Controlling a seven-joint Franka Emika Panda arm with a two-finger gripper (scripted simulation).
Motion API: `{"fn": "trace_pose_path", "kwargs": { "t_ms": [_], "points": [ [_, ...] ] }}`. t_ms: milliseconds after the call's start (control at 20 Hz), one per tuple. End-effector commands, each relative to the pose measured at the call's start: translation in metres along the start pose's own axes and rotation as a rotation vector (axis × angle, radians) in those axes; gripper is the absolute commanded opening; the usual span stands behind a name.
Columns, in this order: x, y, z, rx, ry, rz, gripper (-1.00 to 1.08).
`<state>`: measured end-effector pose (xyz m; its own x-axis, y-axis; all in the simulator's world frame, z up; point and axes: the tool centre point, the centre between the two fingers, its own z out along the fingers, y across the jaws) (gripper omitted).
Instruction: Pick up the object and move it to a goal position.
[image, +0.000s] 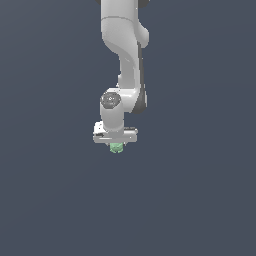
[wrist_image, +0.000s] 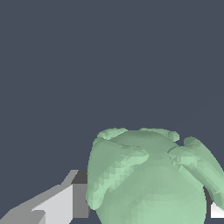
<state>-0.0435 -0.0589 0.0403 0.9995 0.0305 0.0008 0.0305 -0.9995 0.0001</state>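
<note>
Arm (image: 125, 55) hung straight down from the top edge of the exterior view, one elbow bend partway, wrist vertical, white gripper bar (image: 115, 134) level at the bottom. We counted one arm, one gripper (image: 116, 145), one object (image: 116, 148), nothing else against the flat dark grey-blue backdrop (image: 45, 200). The object, a pale mint-green lumpy blob, sat directly under the bar's middle, touching or tucked up against its underside, far narrower than the bar. In the exterior view we saw it only as a small nub poking down below the bar, so no long axis was readable there; if anything it looked about as wide as tall. In the wrist view the object (wrist_image: 151, 179) filled the near field between the two fingers: one light grey finger (wrist_image: 61, 203) with a dark pad face lay right against the blob's side, and a sliver of the other finger (wrist_image: 216, 210) showed at the opposite side, also up against it. So we read the pincer as clamped on the object, fingers closed in to its width. Lobed, folded surface faced the wrist camera, rounded bulk below the lobes; we couldn't pick a clear pointing direction from that. Whether the blob rested on any surface or hung free, we couldn't tell from either view.
</note>
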Motion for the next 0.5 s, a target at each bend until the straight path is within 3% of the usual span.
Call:
{"fn": "trace_pose_path", "kwargs": {
  "t_ms": [0, 450],
  "points": [
    [0.0, 0.0, 0.0, 0.0, 0.0, 0.0, -1.0],
    [0.009, -0.001, -0.028, 0.0, 0.0, 0.0, -1.0]
  ]
}}
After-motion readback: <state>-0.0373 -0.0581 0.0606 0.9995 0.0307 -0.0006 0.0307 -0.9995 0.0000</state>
